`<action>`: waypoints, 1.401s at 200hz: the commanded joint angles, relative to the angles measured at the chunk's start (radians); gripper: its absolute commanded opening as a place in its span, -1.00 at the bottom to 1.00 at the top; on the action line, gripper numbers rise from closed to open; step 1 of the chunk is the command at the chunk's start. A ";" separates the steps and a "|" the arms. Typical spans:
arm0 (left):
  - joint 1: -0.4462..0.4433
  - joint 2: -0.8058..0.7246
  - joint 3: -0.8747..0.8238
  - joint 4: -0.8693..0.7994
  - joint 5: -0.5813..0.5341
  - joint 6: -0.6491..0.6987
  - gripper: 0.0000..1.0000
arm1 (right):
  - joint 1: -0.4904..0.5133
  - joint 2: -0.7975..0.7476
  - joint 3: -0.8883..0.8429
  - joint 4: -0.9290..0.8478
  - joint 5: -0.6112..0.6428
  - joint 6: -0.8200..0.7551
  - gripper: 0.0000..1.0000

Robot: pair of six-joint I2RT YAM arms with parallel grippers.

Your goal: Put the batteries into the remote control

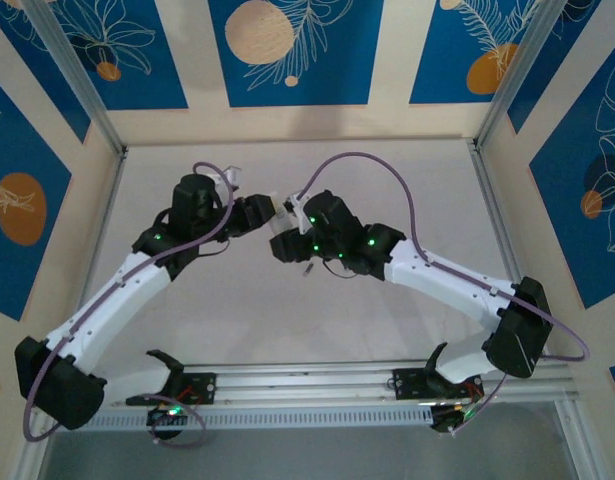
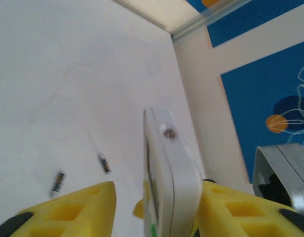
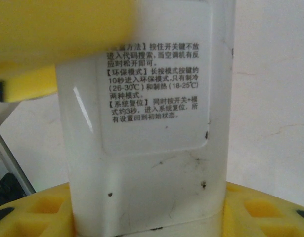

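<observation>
The white remote control (image 3: pixel 152 148) is held up off the table with its printed back label facing the right wrist camera. My right gripper (image 3: pixel 147 219) is shut on its lower end, a yellow finger on each side. In the left wrist view the remote control (image 2: pixel 171 177) appears edge-on between my left gripper's (image 2: pixel 159 197) fingers. The right-hand finger (image 2: pixel 226 212) touches it, while the other finger (image 2: pixel 87 210) stands apart, so the jaws are open around it. Two small dark batteries (image 2: pixel 58 181) (image 2: pixel 104 163) lie on the white table below. In the top view both grippers meet at the remote control (image 1: pixel 283 204).
A yellow finger (image 3: pixel 67 39) of the left gripper crosses the remote's upper left in the right wrist view. One battery (image 1: pixel 309 268) lies on the table just in front of the right wrist. White walls and metal posts (image 1: pixel 87 90) fence the table.
</observation>
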 commanded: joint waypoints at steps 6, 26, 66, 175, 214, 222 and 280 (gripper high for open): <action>-0.013 0.058 -0.023 0.169 0.156 -0.083 -0.19 | 0.013 0.010 0.054 0.011 -0.009 -0.036 -0.28; -0.018 0.062 -0.034 0.189 0.161 -0.097 -0.31 | 0.013 0.018 0.061 0.006 -0.011 -0.036 -0.28; -0.017 0.005 -0.053 0.182 0.083 -0.078 -0.67 | 0.011 0.018 0.073 -0.007 -0.010 -0.029 -0.09; -0.013 -0.035 -0.133 0.619 0.047 -0.075 -0.89 | -0.275 -0.330 -0.373 0.609 -0.324 0.648 0.99; -0.012 -0.031 -0.150 0.691 0.034 -0.102 -0.90 | -0.278 -0.261 -0.428 0.840 -0.395 0.774 0.89; -0.014 -0.030 -0.153 0.700 0.032 -0.108 -0.90 | -0.277 -0.241 -0.430 0.882 -0.407 0.789 0.81; -0.013 -0.031 -0.167 0.736 0.017 -0.129 -0.90 | -0.232 -0.156 -0.396 0.989 -0.442 0.796 0.30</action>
